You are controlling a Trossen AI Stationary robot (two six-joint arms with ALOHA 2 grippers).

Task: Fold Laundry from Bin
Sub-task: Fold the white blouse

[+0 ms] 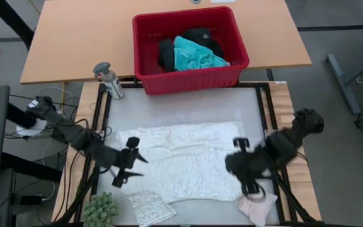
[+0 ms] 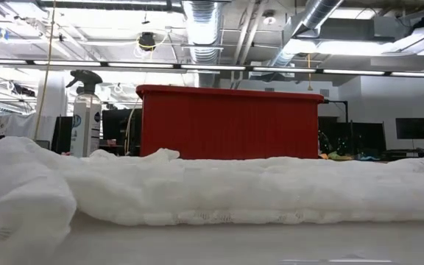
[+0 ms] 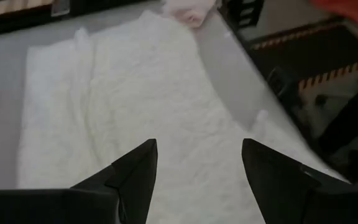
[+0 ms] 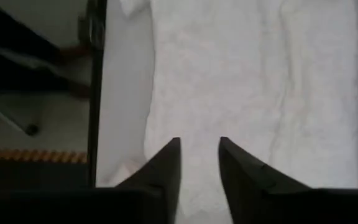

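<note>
The white lacy top (image 1: 184,161) lies spread flat on the table's middle; it fills the front of the low view (image 2: 212,195). My left gripper (image 1: 137,165) is open over the top's left edge, its fingers apart above the cloth (image 3: 199,149). My right gripper (image 1: 232,165) is over the top's right edge, its fingers a little apart (image 4: 199,144). The red bin (image 1: 188,47) stands at the far side and holds the turquoise shirt (image 1: 197,55) and black clothing (image 1: 197,36). A small pale pink piece (image 1: 257,208) lies at the near right corner.
A spray bottle (image 1: 109,79) stands at the far left, beside the bin. A small green plant (image 1: 99,211) sits at the near left corner. A sleeve of the white lacy top (image 1: 150,207) lies by the near edge. Dark frame rails (image 1: 266,120) border the work surface.
</note>
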